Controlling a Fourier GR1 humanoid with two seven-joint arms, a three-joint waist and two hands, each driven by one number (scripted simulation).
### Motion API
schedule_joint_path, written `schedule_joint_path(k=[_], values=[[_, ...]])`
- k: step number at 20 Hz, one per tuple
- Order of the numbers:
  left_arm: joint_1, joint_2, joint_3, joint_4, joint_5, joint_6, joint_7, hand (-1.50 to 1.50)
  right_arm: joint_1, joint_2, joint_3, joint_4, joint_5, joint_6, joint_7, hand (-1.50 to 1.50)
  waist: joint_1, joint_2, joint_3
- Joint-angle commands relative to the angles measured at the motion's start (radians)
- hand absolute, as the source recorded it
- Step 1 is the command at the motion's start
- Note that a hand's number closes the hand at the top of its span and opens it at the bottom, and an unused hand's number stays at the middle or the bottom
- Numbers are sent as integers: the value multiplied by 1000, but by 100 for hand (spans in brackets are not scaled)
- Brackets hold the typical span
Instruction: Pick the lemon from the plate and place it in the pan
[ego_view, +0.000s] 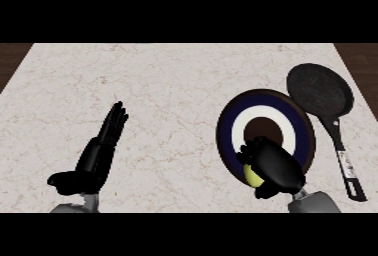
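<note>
So the right black hand (275, 167) sits over the near edge of the round plate with navy and white rings (230, 120), fingers curled around the small yellow lemon (252, 176), which peeks out at the hand's left side. The black round frying pan (319, 91) lies just right of the plate on the pale marble bench (162, 80), handle pointing toward the robot. Left hand (103, 145) rests open, fingers straight, well apart on the left.

A pale marbled counter (170, 100) fills the view; dark wood floor (13, 60) shows at 10 and 2 o'clock corners.
</note>
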Motion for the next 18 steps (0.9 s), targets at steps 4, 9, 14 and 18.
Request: schedule_joint_path(k=[4,9,14,18], values=[[-6,-3,9,0,1,8,2,0,-13,207,-271,100,-124,126,519,150,-15,24,11],[-49,-22,-10,20,-9,7,19,0,-243,211,-281,83,-95,41,939,150,37,14,11],[-54,-49,-51,28,-37,14,28,0,-458,213,-227,135,-83,-56,1227,150,42,11,11],[-22,-34,-30,-2,-26,4,22,0,-553,213,-347,252,-110,-151,1264,150,31,11,12]])
